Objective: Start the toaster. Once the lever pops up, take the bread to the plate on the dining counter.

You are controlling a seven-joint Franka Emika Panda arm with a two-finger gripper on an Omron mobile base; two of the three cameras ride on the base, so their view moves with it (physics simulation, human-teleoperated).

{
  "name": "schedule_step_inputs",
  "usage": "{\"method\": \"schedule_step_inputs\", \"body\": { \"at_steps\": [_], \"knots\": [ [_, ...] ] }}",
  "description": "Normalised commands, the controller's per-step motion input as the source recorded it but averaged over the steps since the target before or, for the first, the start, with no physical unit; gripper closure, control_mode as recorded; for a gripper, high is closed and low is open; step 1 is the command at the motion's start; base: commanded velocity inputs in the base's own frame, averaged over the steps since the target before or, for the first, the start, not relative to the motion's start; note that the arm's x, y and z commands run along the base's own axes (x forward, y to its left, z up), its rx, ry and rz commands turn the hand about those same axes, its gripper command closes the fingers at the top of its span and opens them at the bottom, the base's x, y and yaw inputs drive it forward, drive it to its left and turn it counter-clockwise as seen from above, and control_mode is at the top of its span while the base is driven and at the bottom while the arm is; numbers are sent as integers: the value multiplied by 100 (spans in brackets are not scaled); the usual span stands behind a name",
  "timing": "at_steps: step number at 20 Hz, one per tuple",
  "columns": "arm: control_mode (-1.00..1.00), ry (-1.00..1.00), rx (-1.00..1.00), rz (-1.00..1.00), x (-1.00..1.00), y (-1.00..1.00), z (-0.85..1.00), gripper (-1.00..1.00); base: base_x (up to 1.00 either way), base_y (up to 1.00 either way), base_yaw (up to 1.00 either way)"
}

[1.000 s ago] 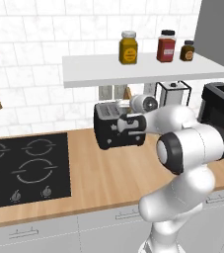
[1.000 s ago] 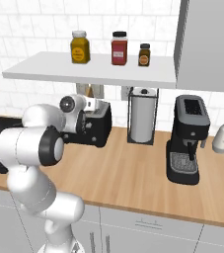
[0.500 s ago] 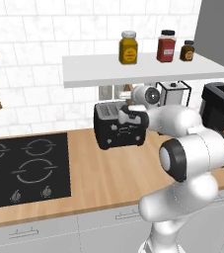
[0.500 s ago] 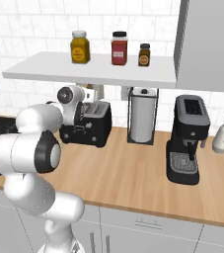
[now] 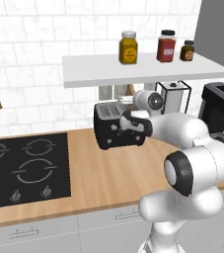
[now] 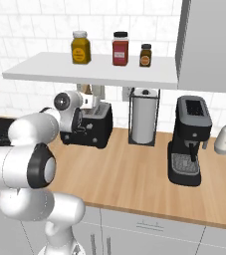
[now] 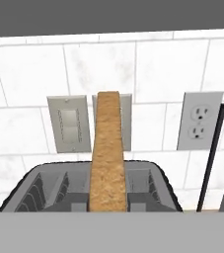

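The black toaster (image 5: 116,129) (image 6: 92,130) stands at the back of the wood counter under the shelf. In the hand view the toaster (image 7: 44,190) lies just below and ahead, slots up. The bread (image 7: 106,148) stands edge-on in the middle of that view, rising from between the hidden fingertips up past the wall switches. Its brown top (image 5: 130,89) (image 6: 87,89) pokes above the toaster. My gripper (image 5: 129,123) (image 6: 78,125) is at the toaster's top front, shut on the bread. The plate and the dining counter are out of view.
A black hob (image 5: 24,165) is set in the counter to the left. A paper-towel holder (image 6: 144,115), a black coffee machine (image 6: 190,140) and a pale spray bottle (image 6: 224,137) stand to the right. A shelf (image 6: 92,73) with three jars hangs overhead.
My elbow has dropped lower while the hand has stayed at the toaster, shifting only slightly. The grip is unchanged.
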Motion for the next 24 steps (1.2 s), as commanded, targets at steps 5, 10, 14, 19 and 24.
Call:
{"method": "schedule_step_inputs", "body": {
  "at_steps": [5,10,14,19,24],
  "knots": [
    [-100,-8,0,0,-39,0,39,100,0,0,0],
    [-100,0,-1,0,-47,0,68,100,0,0,0],
    [-100,16,-1,0,-62,0,18,100,0,0,0],
    [-100,21,-2,0,-59,0,2,100,0,0,0],
    [-100,7,-2,0,-60,0,34,100,0,0,0]
  ]
}}
